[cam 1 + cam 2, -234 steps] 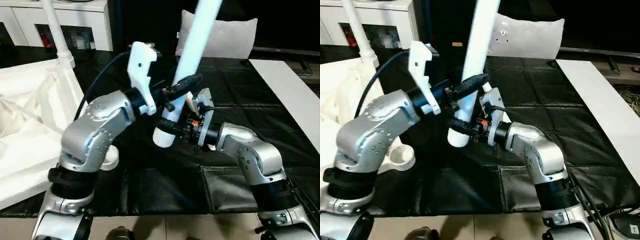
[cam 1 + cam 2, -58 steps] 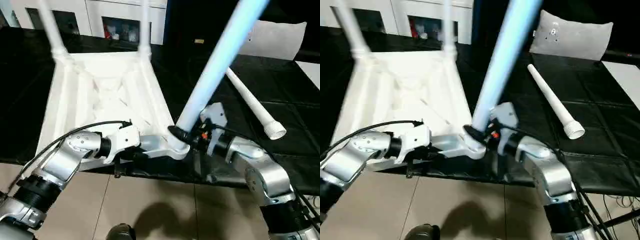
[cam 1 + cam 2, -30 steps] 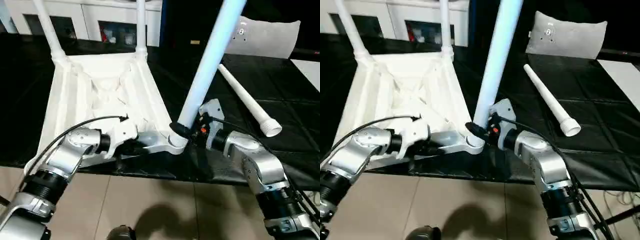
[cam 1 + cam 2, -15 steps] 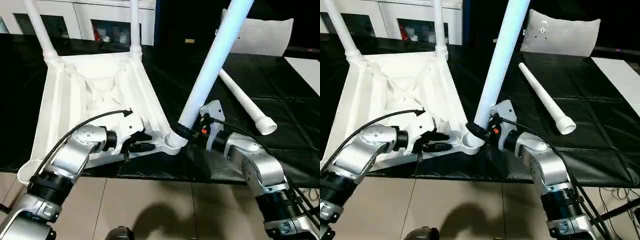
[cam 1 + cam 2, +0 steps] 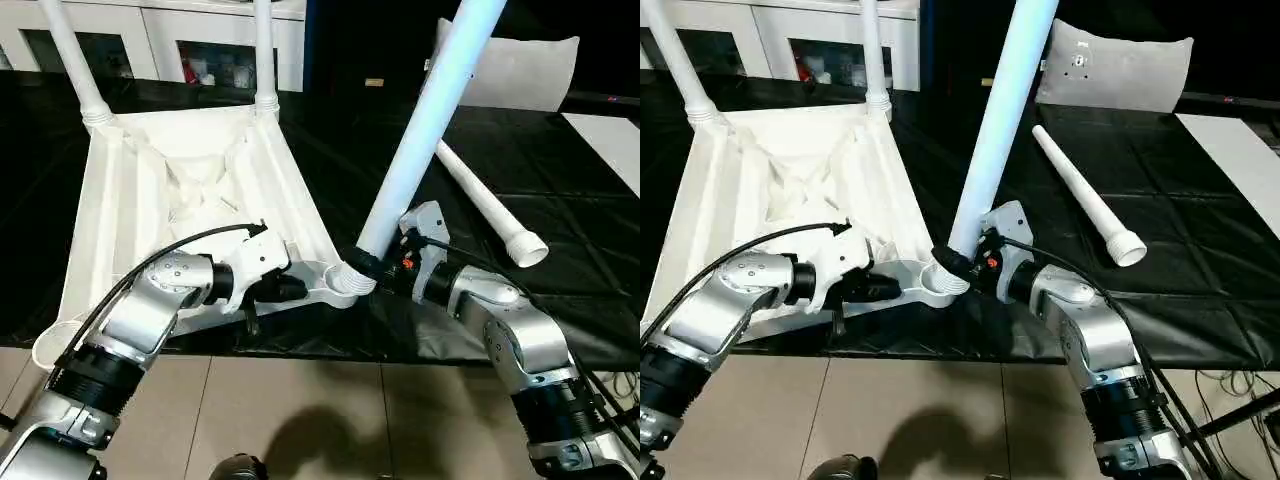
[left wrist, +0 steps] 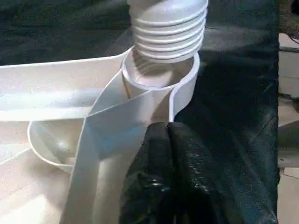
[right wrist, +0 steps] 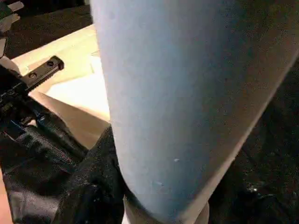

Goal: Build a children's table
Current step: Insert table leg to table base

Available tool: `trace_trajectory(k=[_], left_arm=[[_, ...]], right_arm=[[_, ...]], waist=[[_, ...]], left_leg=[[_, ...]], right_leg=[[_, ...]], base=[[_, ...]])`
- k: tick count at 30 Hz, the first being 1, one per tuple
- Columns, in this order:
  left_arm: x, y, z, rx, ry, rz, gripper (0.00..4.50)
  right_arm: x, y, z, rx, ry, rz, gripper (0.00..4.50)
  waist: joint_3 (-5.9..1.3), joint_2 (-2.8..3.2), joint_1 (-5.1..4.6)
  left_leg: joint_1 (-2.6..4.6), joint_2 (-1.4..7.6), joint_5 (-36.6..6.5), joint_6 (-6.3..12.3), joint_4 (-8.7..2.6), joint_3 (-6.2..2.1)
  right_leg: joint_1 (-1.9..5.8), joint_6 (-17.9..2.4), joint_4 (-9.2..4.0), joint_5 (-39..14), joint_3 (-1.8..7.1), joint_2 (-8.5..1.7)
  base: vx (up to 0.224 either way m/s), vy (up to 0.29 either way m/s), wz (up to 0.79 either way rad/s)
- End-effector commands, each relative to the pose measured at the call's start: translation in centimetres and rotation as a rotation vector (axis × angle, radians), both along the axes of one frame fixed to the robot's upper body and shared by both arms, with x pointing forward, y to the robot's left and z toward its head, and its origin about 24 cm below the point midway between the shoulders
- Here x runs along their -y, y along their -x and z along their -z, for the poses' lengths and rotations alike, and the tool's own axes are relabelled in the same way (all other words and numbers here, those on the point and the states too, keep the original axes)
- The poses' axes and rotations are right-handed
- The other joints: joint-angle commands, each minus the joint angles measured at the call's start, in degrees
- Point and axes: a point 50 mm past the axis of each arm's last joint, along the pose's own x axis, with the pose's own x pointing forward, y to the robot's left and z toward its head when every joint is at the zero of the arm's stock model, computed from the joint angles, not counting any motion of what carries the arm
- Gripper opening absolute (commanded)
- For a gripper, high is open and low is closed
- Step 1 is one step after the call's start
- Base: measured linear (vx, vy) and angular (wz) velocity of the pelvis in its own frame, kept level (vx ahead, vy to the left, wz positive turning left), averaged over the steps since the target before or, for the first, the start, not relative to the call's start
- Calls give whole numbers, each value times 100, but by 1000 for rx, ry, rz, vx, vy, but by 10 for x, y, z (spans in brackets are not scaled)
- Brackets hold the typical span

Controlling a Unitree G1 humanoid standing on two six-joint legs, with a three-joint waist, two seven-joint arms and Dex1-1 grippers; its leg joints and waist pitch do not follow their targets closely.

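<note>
White plastic takes up the left half of the black-covered counter [image 5: 480, 330]: the children's table top [image 5: 190, 190] lies upside down, ribs showing, with two legs [image 5: 75, 70] standing upright in its far corner sockets. At the near right corner socket [image 5: 345, 285], which sits short of the counter's front edge, the right gripper [image 5: 368, 262] has its jaws closed around the lower end of a third leg [image 5: 425, 120], which leans up and away to the right. A fourth leg [image 5: 490, 205] lies loose on the cloth well to the right, with its threaded collar nearest the robot. From the head views, the left gripper [image 5: 285, 288] sits against the top's near rim just beside that socket. The left wrist view adds what the head views cannot: the two black fingers [image 6: 161, 154] closed on the top's thin rim wall, and the held leg's threaded collar [image 6: 168, 30] poised at the mouth of the socket with its threads still exposed. The right wrist view gives the leg's pale shaft close up, with the left gripper [image 7: 35, 77] beyond it.
</note>
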Motion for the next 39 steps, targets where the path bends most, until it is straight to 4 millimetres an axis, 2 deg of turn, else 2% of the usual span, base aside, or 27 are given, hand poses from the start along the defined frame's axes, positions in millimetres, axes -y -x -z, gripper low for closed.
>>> trace_trajectory(k=[1,6,8,13,20,21,25,27,31,32,34,35,37,39], left_arm=[[-6,2,12,-84,-25,-54,34],[-4,6,7,-113,8,-21,63],[-5,5,8,-107,-5,-26,91],[-7,5,12,-117,-38,-46,116],[-10,1,13,-64,-75,-80,119],[-10,1,13,-62,-73,-78,102],[-12,1,13,-42,-80,-72,102],[-14,2,14,-45,-95,-69,73],[-15,4,13,-31,-115,-57,52],[-15,4,12,-21,-122,-48,23],[-12,5,9,-2,-98,-13,23],[-10,6,7,4,-74,13,9],[-8,9,4,14,-63,72,3],[-6,12,4,13,-62,135,3]], right_arm=[[2,1,5,-29,12,5,190],[2,1,5,-30,12,4,190],[2,1,5,-31,12,4,190],[2,2,6,-32,13,1,190],[2,2,6,-33,15,0,190],[1,2,6,-33,15,0,190],[1,3,7,-33,16,-3,190],[1,3,7,-34,17,-4,190],[1,3,7,-35,18,-6,190],[0,3,7,-34,17,-7,190],[0,2,6,-31,15,-10,190],[-1,2,5,-30,13,-13,190],[-3,1,3,-22,17,-31,190],[-6,0,1,-23,19,-54,190]], waist=[[-323,44,-7],[-318,50,-9],[-333,42,-11],[-334,47,-6],[-311,46,-6],[-313,46,-8],[-317,49,-6],[-317,53,-9],[-312,53,-11],[-311,52,-11],[-315,37,-15],[-315,38,-10],[-339,44,-10],[-373,35,-7]], left_leg=[[240,387,-1985,-342,-441,-198],[233,383,-1987,-336,-453,-205],[227,384,-1879,-304,-446,-198],[214,378,-1699,-229,-438,-186],[234,391,-1986,-318,-457,-205],[232,392,-1979,-324,-459,-206],[226,391,-1919,-309,-459,-202],[230,391,-1953,-316,-462,-202],[234,394,-2064,-352,-468,-208],[244,398,-2096,-361,-468,-207],[231,399,-2064,-361,-472,-209],[228,394,-2050,-353,-468,-209],[212,392,-1878,-318,-460,-206],[201,379,-1525,-209,-426,-184]], right_leg=[[23,-1044,-555,-1262,279,-445],[29,-1052,-558,-1275,275,-441],[44,-1058,-549,-1104,278,-439],[58,-1115,-530,-822,272,-428],[38,-1019,-580,-1349,281,-448],[38,-1016,-578,-1341,281,-447],[36,-1033,-566,-1158,283,-439],[32,-1037,-567,-1175,279,-438],[22,-1022,-576,-1313,283,-445],[13,-1011,-583,-1362,286,-447],[22,-1000,-579,-1344,283,-447],[22,-999,-581,-1350,285,-450],[44,-1004,-554,-1130,283,-443],[69,-1093,-497,-544,270,-420]], base=[[0,0,0],[0,0,0],[0,0,0],[0,0,0],[0,0,0],[0,0,0],[0,0,0],[0,0,0],[0,0,0],[0,0,0],[0,0,0],[0,0,0],[0,0,0],[0,0,0]])
